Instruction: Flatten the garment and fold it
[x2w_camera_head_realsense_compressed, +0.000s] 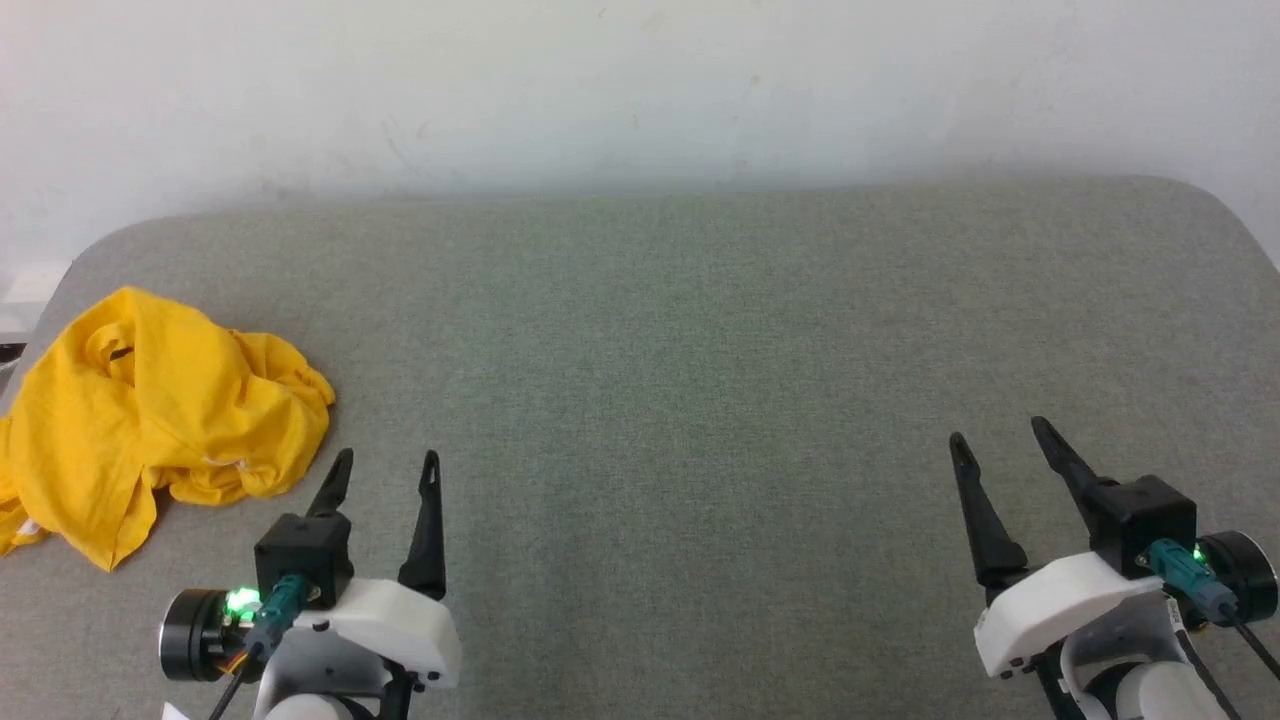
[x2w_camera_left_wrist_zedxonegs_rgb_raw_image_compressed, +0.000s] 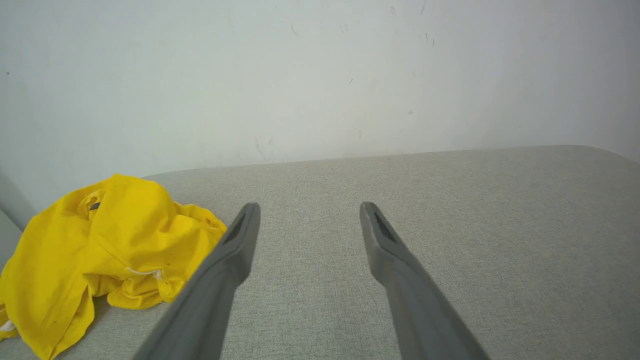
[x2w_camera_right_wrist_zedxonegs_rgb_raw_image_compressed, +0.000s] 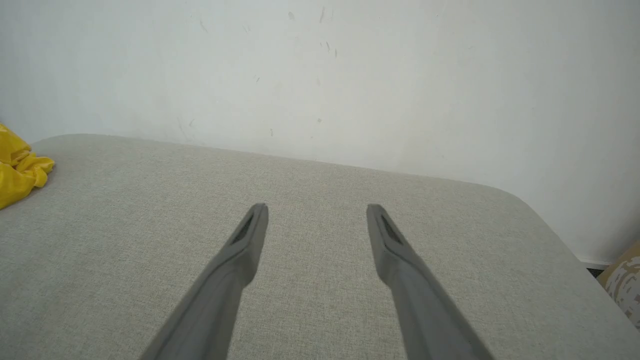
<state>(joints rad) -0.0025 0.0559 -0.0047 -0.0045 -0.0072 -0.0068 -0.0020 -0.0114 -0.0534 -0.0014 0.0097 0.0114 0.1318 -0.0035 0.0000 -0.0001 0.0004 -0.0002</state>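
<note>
Bare indoor test room, lab-like.
A grey cloth-covered table (x2w_camera_head_realsense_compressed: 700, 330) with rounded corners stands against a plain white wall (x2w_camera_head_realsense_compressed: 640, 80) at 12 o'clock, scuffed and marked; at 3 o'clock, past the table's corner, a brown patterned thing (x2w_camera_right_wrist_zedxonegs_rgb_raw_image_compressed: 625, 280) shows, too cropped to name.

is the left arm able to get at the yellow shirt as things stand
Probably yes: the garment lies crumpled just left of the open left tool, with nothing but bare grey surface between them.
</note>
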